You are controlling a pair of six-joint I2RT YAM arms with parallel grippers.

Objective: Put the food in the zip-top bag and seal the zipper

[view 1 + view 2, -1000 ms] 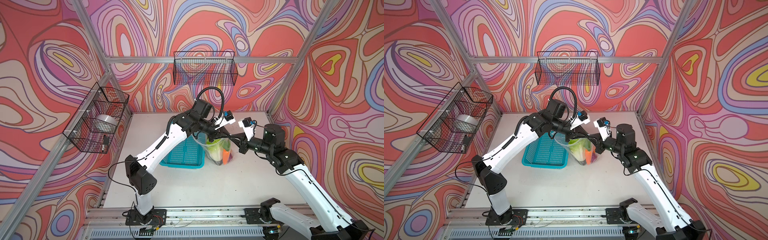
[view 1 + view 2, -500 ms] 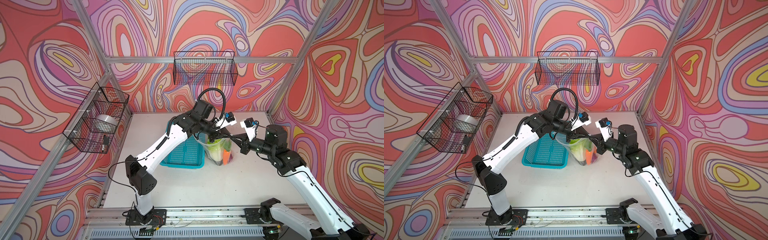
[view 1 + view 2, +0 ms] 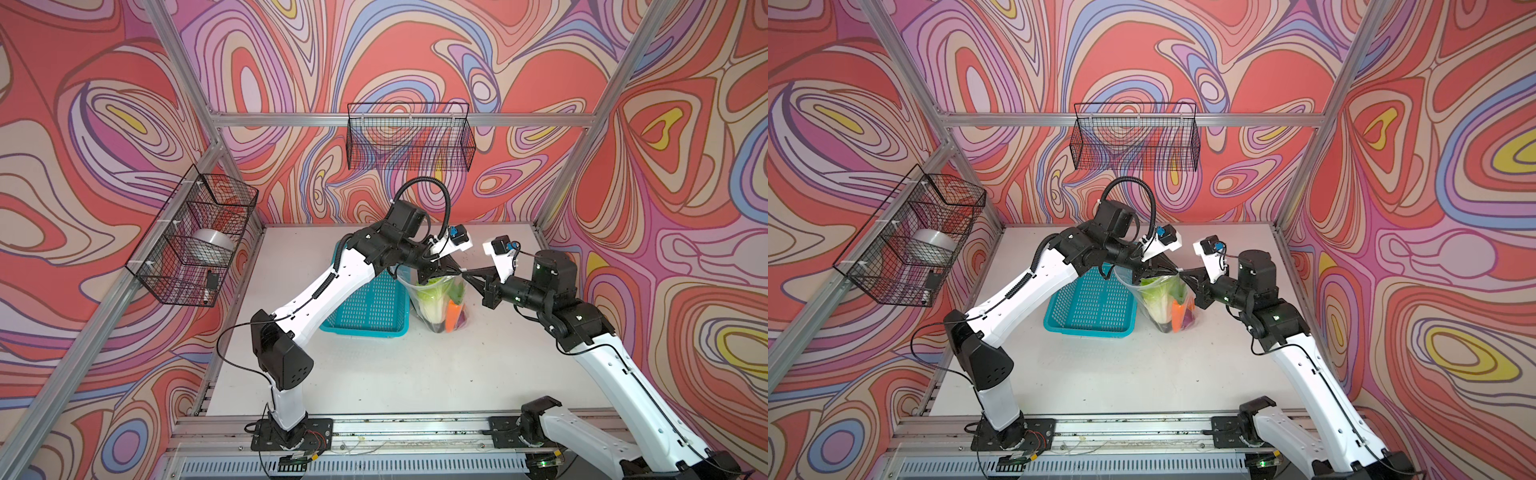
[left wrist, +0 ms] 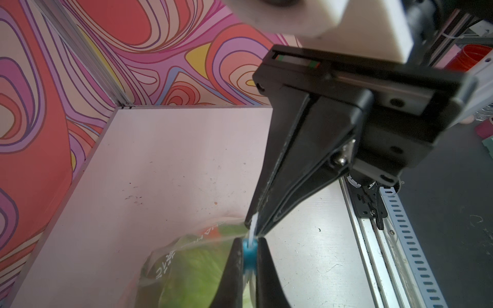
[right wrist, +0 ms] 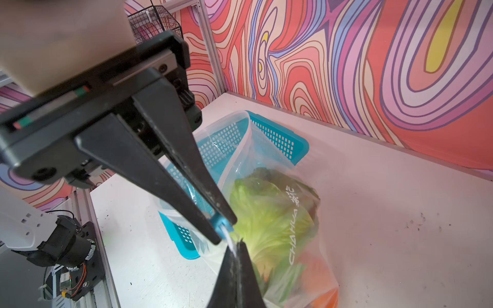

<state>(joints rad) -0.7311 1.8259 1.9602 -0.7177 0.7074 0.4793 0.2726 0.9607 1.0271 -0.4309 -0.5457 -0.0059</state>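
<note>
1. While both grippers meet at the mouth of the zip-top bag, read the grips first: the left gripper has its jaws pinching the light-blue slider, and the right gripper has its jaws pressed together on the white end of the zipper track, just beside that slider
2. The bag stands upright on the white table, just beside the teal basket at its three o'clock in both top views; the lettuce and a carrot show inside it, and its mouth gapes open
3. Treat this as the sealing step: the slider seems to sit at the open end, so you should draw it away from the right gripper, toward nine o'clock in the top views, along the whole track
4. Use the right gripper as your anchor; lean it lightly toward three o'clock so the track runs straight and taut, since a slack, curved track will likely jam the slider or pull it from the pinch
5. Travel level with the track rather than downward, or the floppy film may fold and trap lettuce leaves in the zipper
6. Let go of neither grip until the slider reaches the far corner, because the bag seems to lean on both to stay up
</note>
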